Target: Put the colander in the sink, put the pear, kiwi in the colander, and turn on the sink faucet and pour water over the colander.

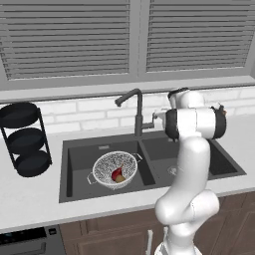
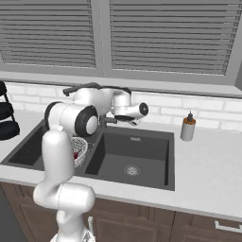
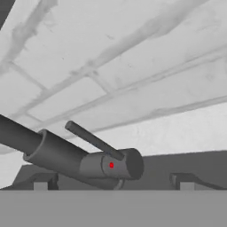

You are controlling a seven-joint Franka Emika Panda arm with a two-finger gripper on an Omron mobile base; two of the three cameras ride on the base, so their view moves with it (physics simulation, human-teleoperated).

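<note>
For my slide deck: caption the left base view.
White arm reaches toward the sink faucet; the colander sits in the sink holding the pear.

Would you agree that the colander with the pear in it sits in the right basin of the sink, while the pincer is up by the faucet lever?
Not quite: the colander holding the pear sits in the left basin of the sink, as the left base view shows. The rest holds: the pincer is up by the faucet lever.
</note>
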